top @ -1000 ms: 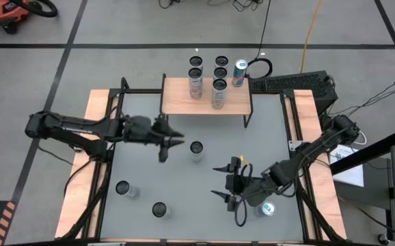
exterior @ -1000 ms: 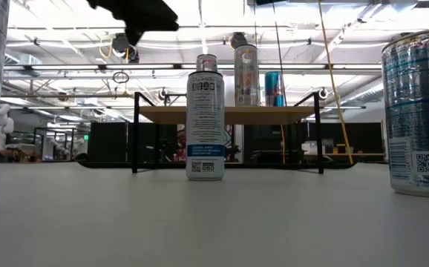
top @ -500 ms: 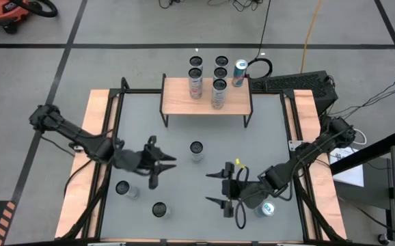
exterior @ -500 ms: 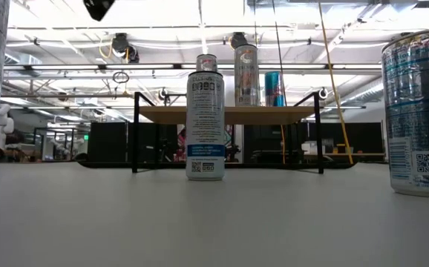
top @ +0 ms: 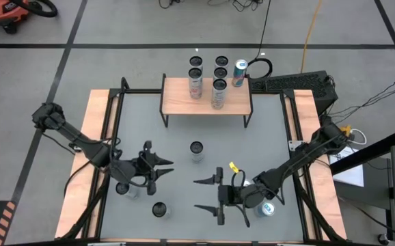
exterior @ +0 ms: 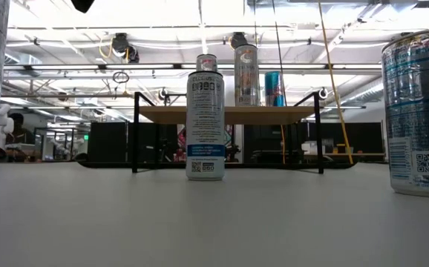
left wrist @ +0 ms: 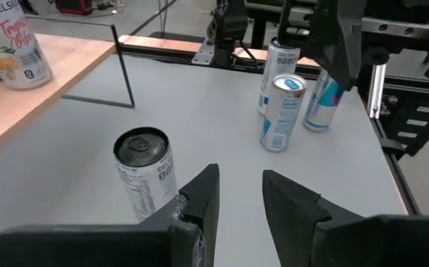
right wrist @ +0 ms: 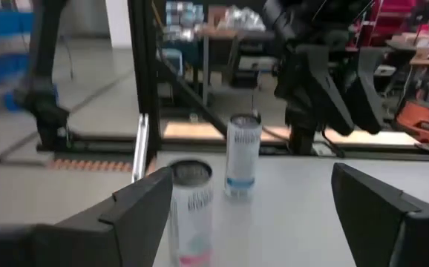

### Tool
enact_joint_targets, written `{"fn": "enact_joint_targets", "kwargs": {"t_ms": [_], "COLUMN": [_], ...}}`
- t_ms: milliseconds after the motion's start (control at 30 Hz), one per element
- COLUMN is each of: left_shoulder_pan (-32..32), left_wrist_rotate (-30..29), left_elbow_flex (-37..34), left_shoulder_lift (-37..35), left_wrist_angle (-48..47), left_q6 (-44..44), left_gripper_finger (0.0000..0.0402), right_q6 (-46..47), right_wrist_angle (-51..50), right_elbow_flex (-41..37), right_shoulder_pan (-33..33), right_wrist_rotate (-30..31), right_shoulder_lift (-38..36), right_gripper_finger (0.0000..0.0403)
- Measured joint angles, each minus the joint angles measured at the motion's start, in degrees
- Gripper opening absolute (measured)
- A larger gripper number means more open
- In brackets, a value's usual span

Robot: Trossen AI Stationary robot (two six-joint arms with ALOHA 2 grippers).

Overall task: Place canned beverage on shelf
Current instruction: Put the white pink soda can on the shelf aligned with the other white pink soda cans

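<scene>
Shelf (top: 206,97) work looks partly done: six cans stand on the light wood top, two toward its left (top: 196,83), three near the middle (top: 219,92) and one at its right (whether all those belong to the job I cannot tell). Left on the grey table (top: 266,137) are a can near the centre (top: 197,150), two at the near-left (top: 123,188) (top: 159,209), and a few at the near-right (top: 267,208), so by my reading much of the loading remains. Neither arm is carrying anything. The left gripper (top: 162,167) hangs over the table's left-centre with its fingers narrowed to a slim gap and nothing between them; in its wrist view the centre can (left wrist: 145,172) stands just ahead and to one side of the fingers (left wrist: 202,199), not inside them. The right gripper (top: 210,193) sits low on the near side, right of centre, spread wide and empty, its fingers (right wrist: 384,215) framing two cans farther off. The next can appears not yet grasped; which arm takes it is unclear.
</scene>
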Motion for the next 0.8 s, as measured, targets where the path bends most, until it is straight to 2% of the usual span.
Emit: {"fn": "enact_joint_targets", "kwargs": {"t_ms": [100, 267, 600, 800], "left_shoulder_pan": [-0.6, -0.8, -1.5, -1.6], "left_wrist_rotate": [-0.6, -4.5, -6.3, -6.3], "left_elbow_flex": [0.0, 0.0, 0.0, 0.0], "left_shoulder_lift": [0.0, 0.0, 0.0, 0.0], "left_wrist_angle": [0.0, 0.0, 2.1, 4.6], "left_q6": [-0.1, 2.1, 2.6, 2.6], "left_gripper_finger": [0.0104, 0.0104, 0.0104, 0.0104], "right_q6": [0.7, 1.2, 0.7, 0.9], "right_wrist_angle": [2.5, 0.3, -13.8, -18.3], "right_elbow_flex": [0.3, 4.1, 22.7, 28.8], "right_shoulder_pan": [0.0, 0.0, -0.1, -0.3], "right_wrist_rotate": [0.0, -1.0, -2.8, -2.8], "right_shoulder_lift": [1.7, 5.3, 16.0, 19.3], "right_gripper_finger": [0.0304, 0.0304, 0.0304, 0.0308]}}
